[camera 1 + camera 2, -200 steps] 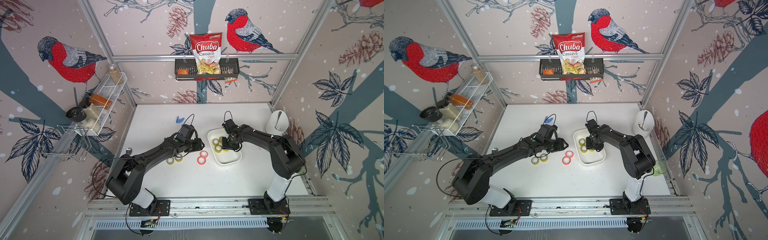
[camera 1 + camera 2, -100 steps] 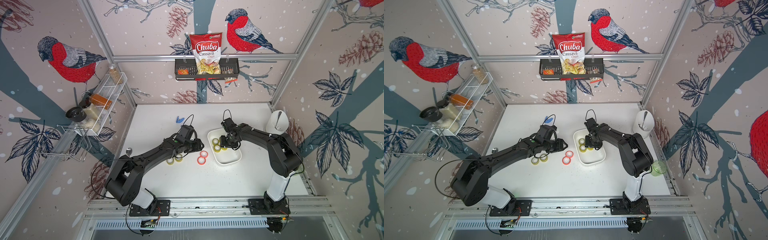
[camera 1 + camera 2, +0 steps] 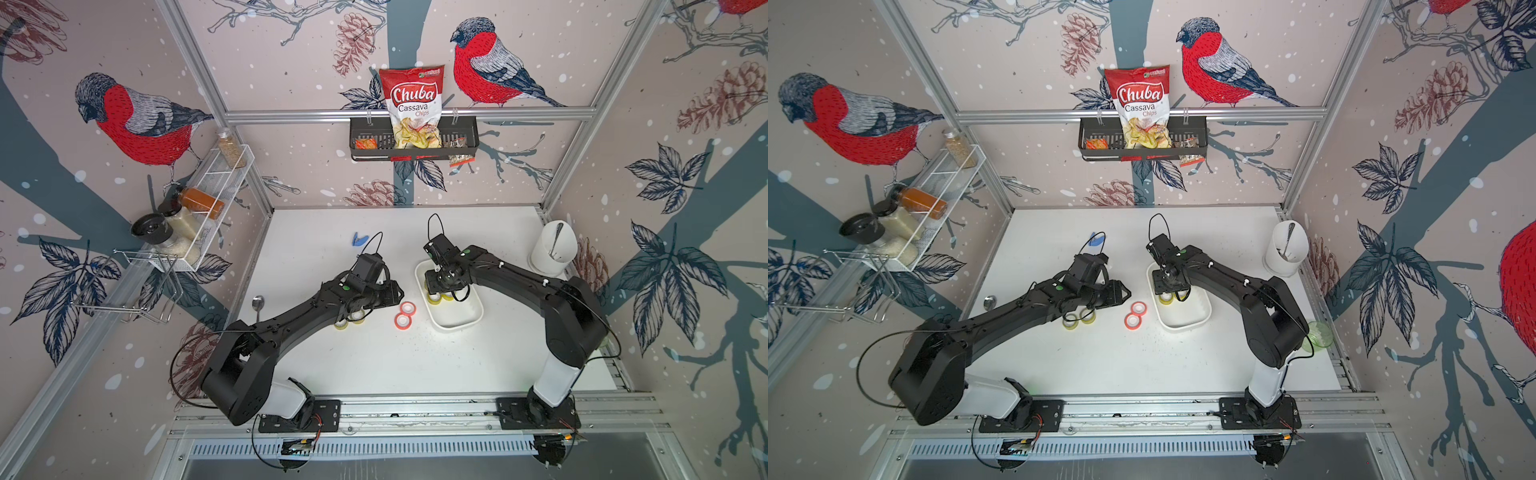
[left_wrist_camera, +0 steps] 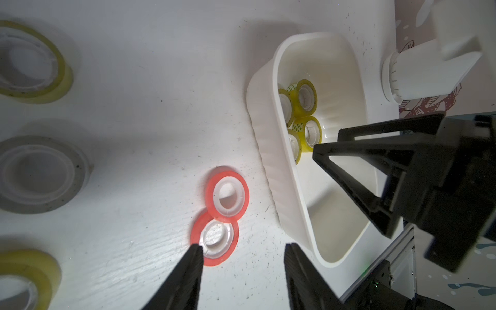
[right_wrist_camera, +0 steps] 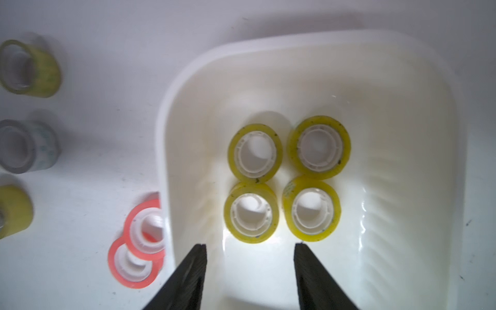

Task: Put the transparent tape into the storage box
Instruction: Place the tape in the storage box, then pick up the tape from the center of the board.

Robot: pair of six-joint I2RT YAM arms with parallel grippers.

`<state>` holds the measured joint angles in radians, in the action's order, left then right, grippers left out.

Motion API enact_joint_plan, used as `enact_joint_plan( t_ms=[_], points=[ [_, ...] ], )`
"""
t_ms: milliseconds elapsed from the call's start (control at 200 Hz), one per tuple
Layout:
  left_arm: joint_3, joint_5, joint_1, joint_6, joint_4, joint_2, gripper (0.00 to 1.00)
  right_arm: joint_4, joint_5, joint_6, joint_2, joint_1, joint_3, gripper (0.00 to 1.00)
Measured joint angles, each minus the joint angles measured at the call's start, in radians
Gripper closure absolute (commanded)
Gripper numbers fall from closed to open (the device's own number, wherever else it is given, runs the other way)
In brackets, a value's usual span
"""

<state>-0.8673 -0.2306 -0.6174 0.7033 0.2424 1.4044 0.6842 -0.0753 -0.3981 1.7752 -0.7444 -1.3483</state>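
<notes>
Right wrist view: four transparent tape rolls (image 5: 292,150) flat in the storage box (image 5: 402,120), right gripper (image 5: 250,245) over them, jaws apart and empty.
Three loose tape rolls (image 4: 80,177) sit on the white table (image 3: 374,365) by the left arm (image 3: 299,316), two red rolls (image 4: 212,193) just beside the box. Near that red pair the left gripper (image 4: 243,246) is spread and empty as well. Box is mid-table, white cup (image 3: 552,249) in the far right corner by the bird-print walls (image 3: 685,124), wide stretch of tabletop toward the front rail (image 3: 415,409).
</notes>
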Motion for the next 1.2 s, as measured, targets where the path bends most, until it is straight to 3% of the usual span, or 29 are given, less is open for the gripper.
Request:
enact_joint_plan(
  t_ms=[220,625,865,1201],
  points=[
    [0.088,0.023,0.059,0.008,0.018,-0.095,0.46,0.004,0.029,0.043,0.026,-0.092,-0.128,0.43],
    [0.225,0.043,0.219,0.023,0.105,-0.299,0.46,0.046,0.118,0.083,0.282,-0.188,-0.450,0.48],
    [0.252,0.045,0.294,0.004,0.152,-0.367,0.45,0.116,0.138,0.020,0.457,-0.193,-0.658,0.36],
    [0.272,0.022,0.328,-0.014,0.165,-0.391,0.44,0.162,0.119,-0.052,0.665,-0.193,-0.876,0.33]
  ],
)
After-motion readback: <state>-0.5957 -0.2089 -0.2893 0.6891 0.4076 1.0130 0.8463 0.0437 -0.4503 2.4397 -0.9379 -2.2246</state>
